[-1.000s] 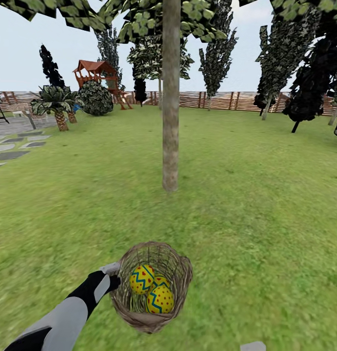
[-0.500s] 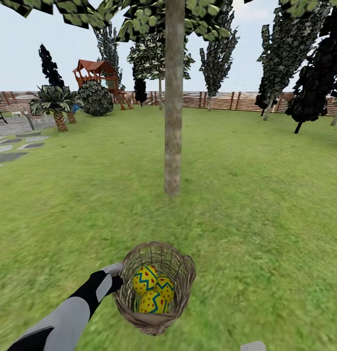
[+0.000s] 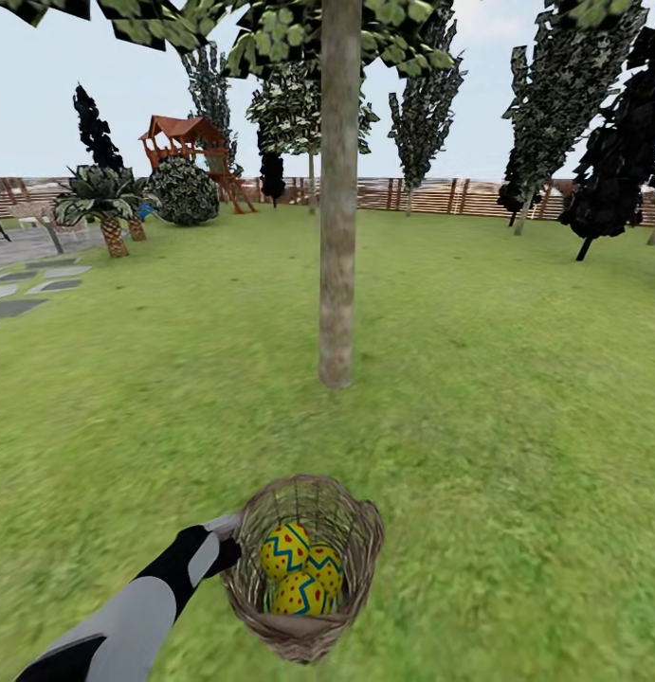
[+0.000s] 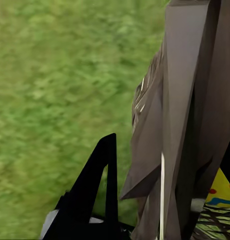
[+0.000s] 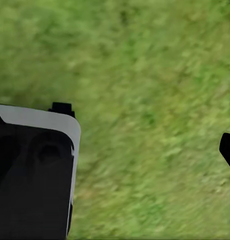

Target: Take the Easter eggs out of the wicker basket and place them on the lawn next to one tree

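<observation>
the tree [image 3: 336, 237] now looms nearer beyond the wicker basket [image 3: 303, 568]

Around the tree [image 3: 336, 237], the lawn [image 3: 517, 398] lies bare on every side of the trunk's foot, so a gripper could pass on either flank with only the upright trunk itself in the way. On the near side of the tree, well apart from it, the wicker basket [image 3: 306, 566] blocks the middle of the grass, with the left gripper [image 3: 228, 542] against the rim's left side. The basket's mouth is open from above, though three Easter eggs [image 3: 300, 568] crowd its bottom.
</observation>
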You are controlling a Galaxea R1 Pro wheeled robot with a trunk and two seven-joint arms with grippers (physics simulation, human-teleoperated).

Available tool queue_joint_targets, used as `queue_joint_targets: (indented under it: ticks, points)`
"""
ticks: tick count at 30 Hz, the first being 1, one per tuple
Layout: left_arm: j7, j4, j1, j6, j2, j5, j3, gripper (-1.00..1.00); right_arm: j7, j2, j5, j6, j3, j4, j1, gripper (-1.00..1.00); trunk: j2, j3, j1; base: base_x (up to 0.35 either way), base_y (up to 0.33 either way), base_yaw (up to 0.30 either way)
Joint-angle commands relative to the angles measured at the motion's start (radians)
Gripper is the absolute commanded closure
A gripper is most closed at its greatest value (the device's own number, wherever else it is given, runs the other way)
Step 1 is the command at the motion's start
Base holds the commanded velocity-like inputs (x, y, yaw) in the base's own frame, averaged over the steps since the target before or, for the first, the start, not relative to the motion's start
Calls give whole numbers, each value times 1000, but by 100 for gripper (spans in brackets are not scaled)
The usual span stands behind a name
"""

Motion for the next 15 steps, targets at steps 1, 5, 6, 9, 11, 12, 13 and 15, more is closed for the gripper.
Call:
queue_joint_targets:
  ticks: [1, 5, 6, 9, 11, 12, 13, 15]
  points:
    - [5, -3, -1, 5, -2, 11, 4, 100, -4, 0, 6, -4, 1, 3, -1, -100, -2, -2, 1, 327, 0, 0]
    - [5, -4, -1, 10, -6, 11, 4, 100, -4, 0, 6, -4, 1, 2, -1, -100, -2, -2, 1, 327, 0, 0]
    - [6, -4, -1, 11, -6, 11, 4, 100, -4, 0, 6, -4, 1, 2, -1, -100, -2, -2, 1, 327, 0, 0]
    - [6, -4, -1, 12, -6, 11, 4, 100, -5, 0, 6, -2, 1, 1, -1, -100, -2, -2, 1, 327, 0, 0]
    - [6, -4, -1, 12, -6, 11, 4, 100, -5, -2, 3, 4, 1, 3, -1, -100, -2, -2, 1, 327, 0, 0]
    - [7, -3, -1, 12, -6, 11, 4, 100, -5, -4, 2, 1, 1, 3, -1, -100, -2, -2, 1, 327, 0, 0]
    - [6, -3, 0, 12, -6, 11, 4, 100, -5, -5, 0, -2, 1, 3, -1, -100, -2, -2, 1, 327, 0, 0]
    - [6, -4, -1, 12, -7, 11, 4, 100, -5, -3, 1, -5, 1, 3, -1, -100, -2, -2, 1, 327, 0, 0]
